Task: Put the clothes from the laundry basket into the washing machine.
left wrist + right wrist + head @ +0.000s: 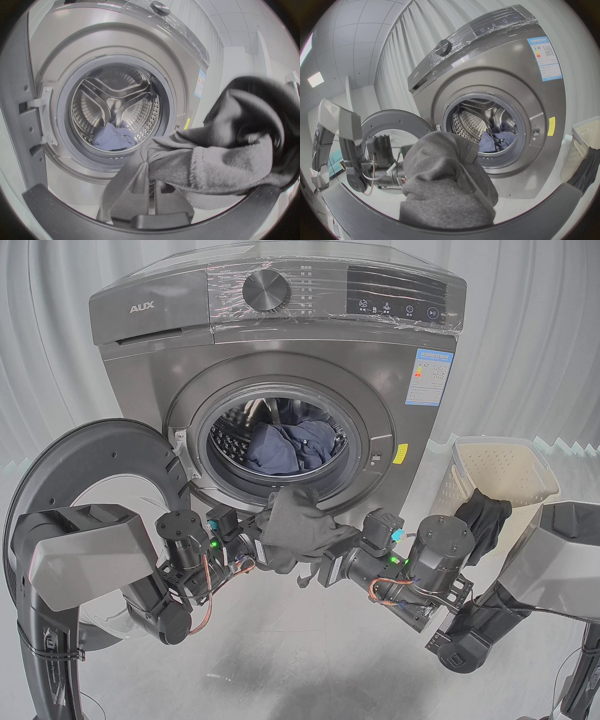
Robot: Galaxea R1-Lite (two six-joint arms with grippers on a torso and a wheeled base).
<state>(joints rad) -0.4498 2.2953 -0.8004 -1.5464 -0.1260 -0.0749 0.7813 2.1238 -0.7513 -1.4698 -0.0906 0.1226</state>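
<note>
1. The left gripper (150, 187) has its jaws pressed close together, with a fold of the grey top (300, 521) pinched between them.
2. The right gripper (325, 559) is just beside it, under the same grey top. The cloth hides it, so I cannot tell if it is gripping.
3. The grey top hangs over both grippers in a soft heap. Some of it droops below the jaws.
4. Just past the jaws is the round hole of the washing machine (156, 371). The top sits level with the hole's lower edge, not inside yet.
5. To do this step well, I think both arms should lift a little and push forward together. The drooping part needs to go over the rim and not catch on it. Let go only when the top is well inside.
6. Deeper in, past the rim, blue clothes (290, 446) lie in the drum.
7. Out from the left gripper, the round door (94, 459) stands wide open.
8. Out from the right gripper is the laundry basket (512, 471). A black garment (484, 515) hangs over its edge.
9. Above and beyond the jaws, the machine's front has a blue and white sticker (429, 376) with small print and a little yellow sticker (400, 454).
10. Farthest up are a maker's name (142, 307), a round dial (265, 290) and a dark panel (397, 302) with tiny signs, all under shiny wrap.
</note>
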